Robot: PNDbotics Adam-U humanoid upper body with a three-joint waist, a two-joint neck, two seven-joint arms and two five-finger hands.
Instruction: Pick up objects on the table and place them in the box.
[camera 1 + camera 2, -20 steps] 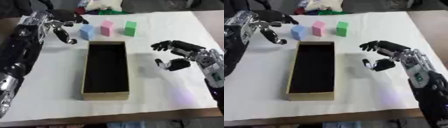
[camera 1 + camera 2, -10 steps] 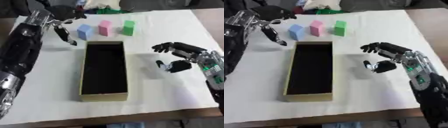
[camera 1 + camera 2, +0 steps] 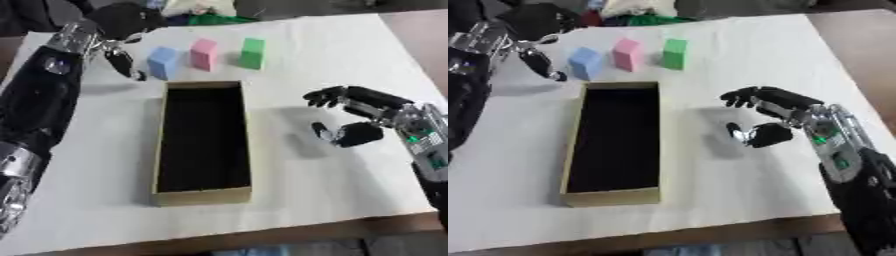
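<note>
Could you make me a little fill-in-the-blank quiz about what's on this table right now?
1. The box holds ____ blocks so far.
2. Between the blue block and the green block stands the ____ block.
3. The hand nearest the blue block is the robot's ____ hand.
4. The right hand hovers to the ____ of the box.

Missing words: no; pink; left; right

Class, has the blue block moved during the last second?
No. The blue block stands as before, left of the pink block, beyond the box's far end.
</note>
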